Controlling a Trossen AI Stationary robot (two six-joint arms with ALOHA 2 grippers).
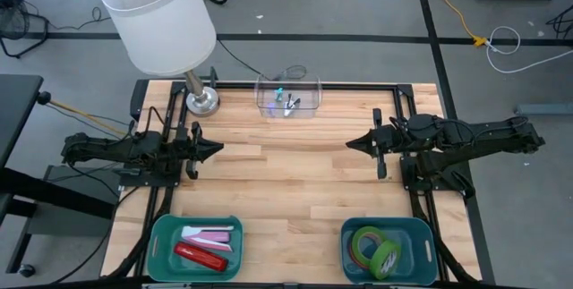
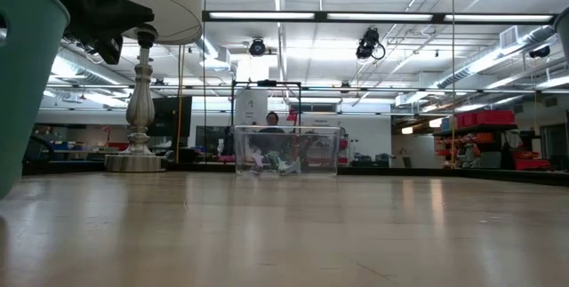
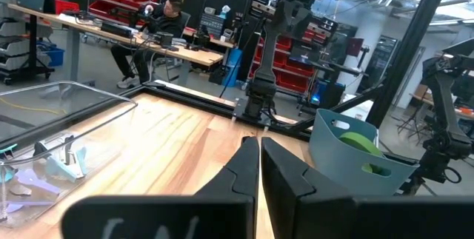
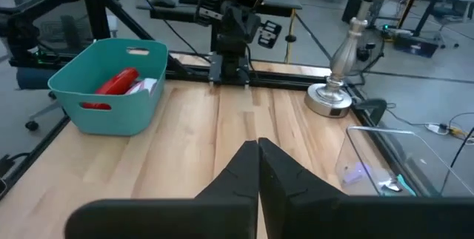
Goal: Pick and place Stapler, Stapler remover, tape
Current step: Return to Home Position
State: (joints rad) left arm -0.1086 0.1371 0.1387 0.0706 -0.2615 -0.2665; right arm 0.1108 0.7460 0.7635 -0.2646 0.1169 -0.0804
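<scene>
- wooden table (image 1: 286, 191) is carrying a blue bin (image 1: 405, 224) near the right arm, green tape (image 1: 376, 247) lying inside.
- left hand (image 1: 218, 148) and right hand (image 1: 350, 143) are hovering clenched, empty, facing each other.

A grey concrete floor (image 1: 358, 3) surrounds the light wooden table (image 1: 295, 173) and is crossed by dark lines. In the high view a yellow cable (image 1: 455, 7) and a white cable (image 1: 506, 43) lie on the floor at about two o'clock from the table's middle. A lamp (image 1: 157, 16) with a white drum shade stands on a silver base (image 1: 202, 101) near the table's eleven o'clock corner. A dark side table (image 1: 18, 101) sits at nine o'clock.

The low view looks into a large workshop hall. Long ceiling strip lights (image 2: 484, 60) glow at two o'clock, and racks with red bins (image 2: 484, 118) stand at three o'clock. In the left wrist view a person (image 3: 159, 21) sits at a long desk (image 3: 111, 35) at ten o'clock.
</scene>
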